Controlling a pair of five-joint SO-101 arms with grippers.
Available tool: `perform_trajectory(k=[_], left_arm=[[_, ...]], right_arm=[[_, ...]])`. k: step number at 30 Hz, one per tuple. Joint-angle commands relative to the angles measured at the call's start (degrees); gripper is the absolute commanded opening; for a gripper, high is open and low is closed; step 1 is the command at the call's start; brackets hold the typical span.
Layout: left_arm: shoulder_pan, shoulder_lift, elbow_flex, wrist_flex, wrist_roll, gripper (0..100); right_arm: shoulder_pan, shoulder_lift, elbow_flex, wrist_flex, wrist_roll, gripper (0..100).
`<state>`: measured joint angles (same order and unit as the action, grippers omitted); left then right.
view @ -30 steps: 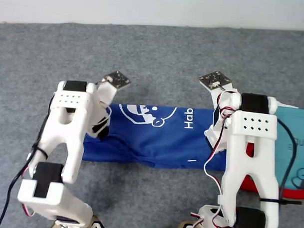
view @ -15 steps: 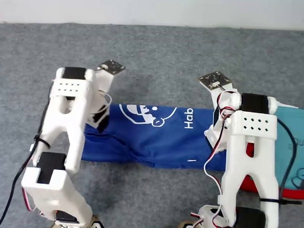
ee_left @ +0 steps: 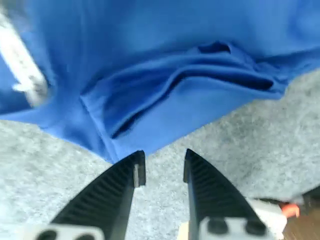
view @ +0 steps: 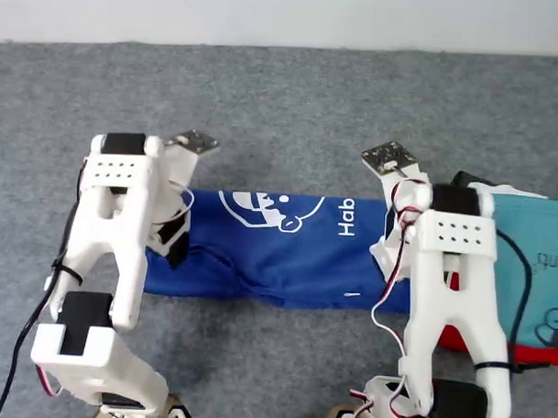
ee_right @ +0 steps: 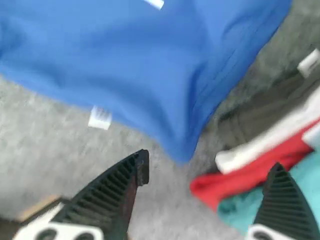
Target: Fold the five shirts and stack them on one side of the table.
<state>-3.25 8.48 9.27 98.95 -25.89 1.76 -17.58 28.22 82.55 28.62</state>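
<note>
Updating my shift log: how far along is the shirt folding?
Done: the blue printed shirt lies folded into a long band. In hand: nothing gripped; the left gripper and right gripper hover open at its ends. Left: finishing and stacking it; whether the teal-topped shirt pile is folded is unclear.

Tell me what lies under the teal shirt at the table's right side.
A red shirt shows its edge beneath the teal shirt, with a white edge beside it. A dark grey-brown shirt's edge shows beyond the white one; whatever else lies below is covered by the teal cloth.
</note>
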Motion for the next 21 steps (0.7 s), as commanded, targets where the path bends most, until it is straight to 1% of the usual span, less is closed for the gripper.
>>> perform_trajectory(k=[1, 3, 9, 16, 21], left_arm=[[-0.4, -2.8, 0.8, 0.1, -0.8, 14], [-0.1, -2.9, 0.8, 0.2, -0.8, 14], [1.1, -2.8, 0.7, 0.2, -0.8, 14], [11.8, -2.8, 0.7, 0.2, -0.7, 14], [15.2, -2.8, 0.7, 0.2, -0.8, 14]], right_arm=[[0.6, -2.0, 4.7, -10.8, -3.9, 36.4], [0.7, -2.0, 5.5, -13.1, -5.6, 36.4], [0.5, -2.0, 7.6, -15.8, -5.4, 36.4], [0.4, -1.9, 17.1, -26.4, -5.5, 34.8], [0.5, -1.9, 20.5, -30.5, -5.5, 31.3]])
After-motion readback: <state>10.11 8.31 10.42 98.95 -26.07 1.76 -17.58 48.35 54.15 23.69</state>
